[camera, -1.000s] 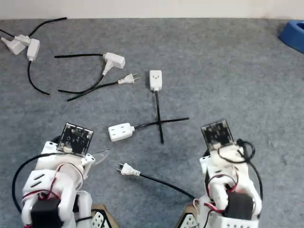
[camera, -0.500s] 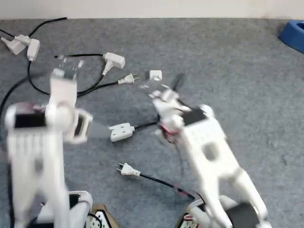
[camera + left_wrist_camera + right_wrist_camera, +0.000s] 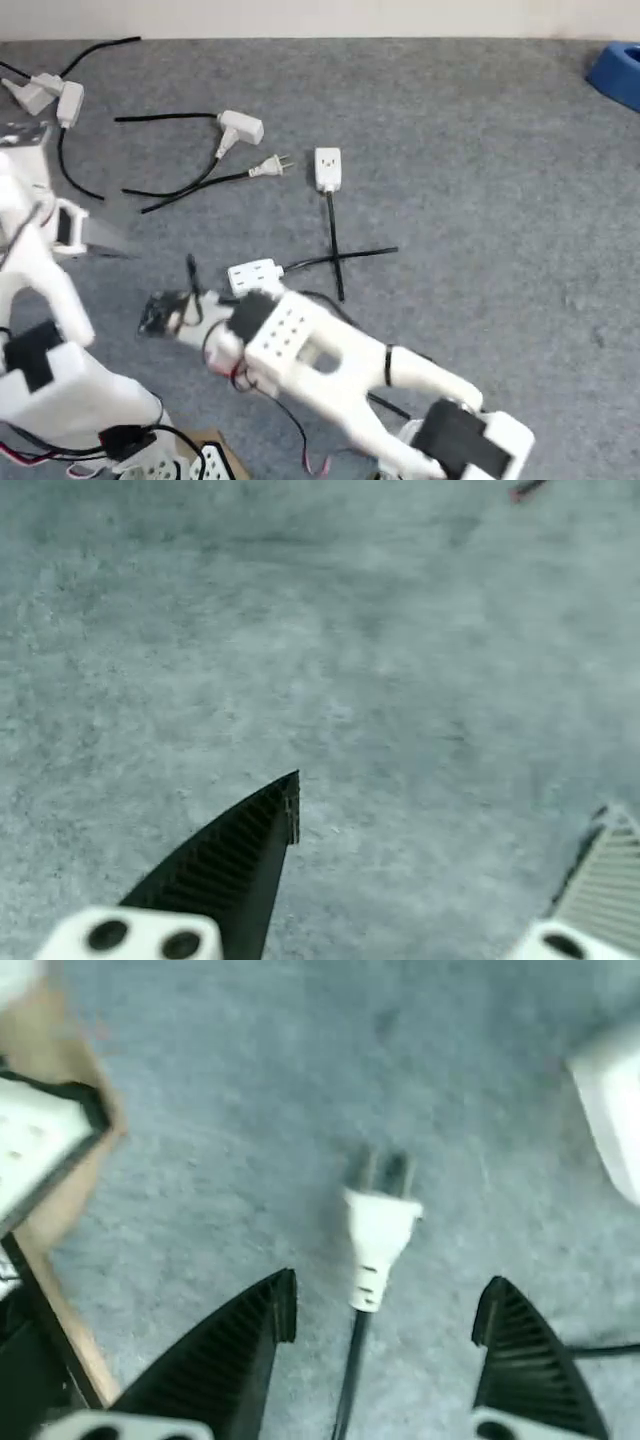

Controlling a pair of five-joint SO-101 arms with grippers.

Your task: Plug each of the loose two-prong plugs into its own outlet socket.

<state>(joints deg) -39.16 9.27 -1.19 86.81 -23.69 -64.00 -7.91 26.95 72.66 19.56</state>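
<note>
The white plastic left arm (image 3: 40,290) rears up at the left edge, wrist lifted toward the far side. Its tool (image 3: 440,820) gapes wide, one black ribbed finger and one pale finger well apart. The white right arm (image 3: 330,360) stretches low from near right toward the left, its black-fingered tool (image 3: 390,1282) spread open, pointing down.

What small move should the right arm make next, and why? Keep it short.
Probably lower the right tool and shut it on the white two-prong plug: its jaws stand open either side of the plug, which lies loose on the grey carpet, not yet held.
</note>
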